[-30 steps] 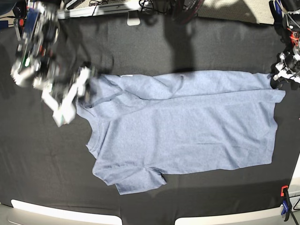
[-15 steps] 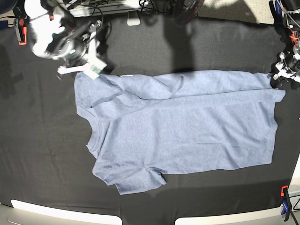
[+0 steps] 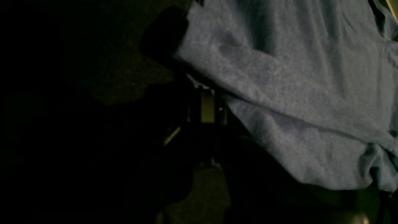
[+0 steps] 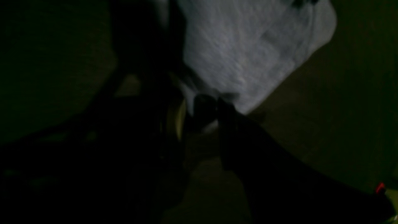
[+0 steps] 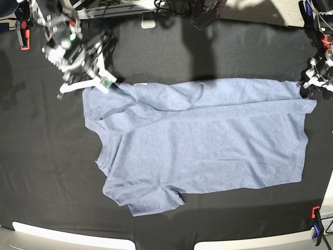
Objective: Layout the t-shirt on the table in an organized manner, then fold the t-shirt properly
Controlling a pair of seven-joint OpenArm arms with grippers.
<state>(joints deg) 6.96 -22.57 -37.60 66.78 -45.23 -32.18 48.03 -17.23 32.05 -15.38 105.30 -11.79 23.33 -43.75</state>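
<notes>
The blue-grey t-shirt [image 5: 208, 135] lies spread flat on the black-clothed table [image 5: 47, 156], neck to the left and hem to the right, with no lettering showing. My right gripper [image 5: 86, 83] is at the shirt's far left sleeve corner. In the right wrist view its jaws [image 4: 202, 115] stand apart, and the pale sleeve corner [image 4: 248, 56] reaches their tips. My left gripper [image 5: 307, 86] sits at the far right hem corner. In the dark left wrist view the gripper [image 3: 206, 93] is shut where the shirt [image 3: 295, 93] edge meets it.
Orange-black clamps [image 5: 316, 221] [image 5: 23, 31] hold the cloth at the front right and back left edges. Cables and a white object [image 5: 148, 21] lie along the back edge. A white table rim [image 5: 67, 237] runs along the front.
My right arm swung from the left side of the sleeve up to the shirt's far left corner, and the sleeve now lies flat. Its jaws narrowed a little. The left arm stayed put.
</notes>
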